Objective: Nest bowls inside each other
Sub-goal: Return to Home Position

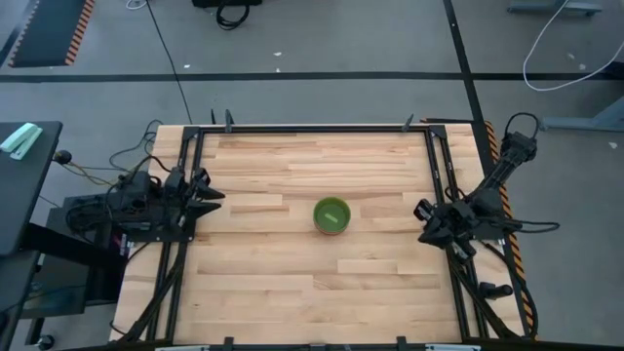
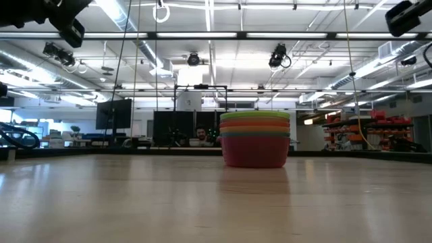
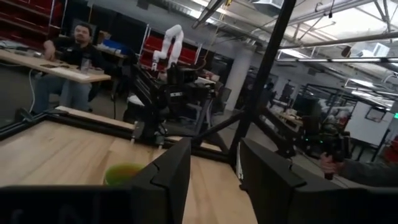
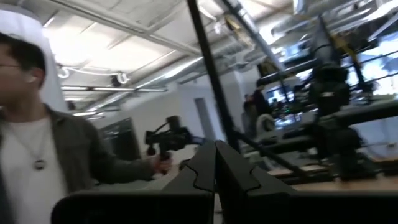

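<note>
The bowls stand nested in one stack [image 1: 331, 215] near the middle of the table, resting on its base. From above only the green top bowl shows. In the low view the stack [image 2: 255, 138] shows green, yellow and orange rims over bluish ones, with the pink-red bowl [image 2: 255, 152] at the bottom on the wood. The green rim [image 3: 123, 172] also peeks past the left fingers. My left gripper [image 1: 213, 197] waits at the table's left edge, open [image 3: 214, 177]. My right gripper [image 1: 425, 224] is moving at the right edge, shut [image 4: 216, 168]. Neither is near the stack.
A black metal frame [image 1: 322, 128] runs round the wooden table [image 1: 292, 283]. Beyond the table a person sits at a desk [image 3: 71, 56], and another person [image 4: 37, 155] stands holding a hand-held gripper [image 4: 165, 142]. Bare wood lies on all sides of the stack.
</note>
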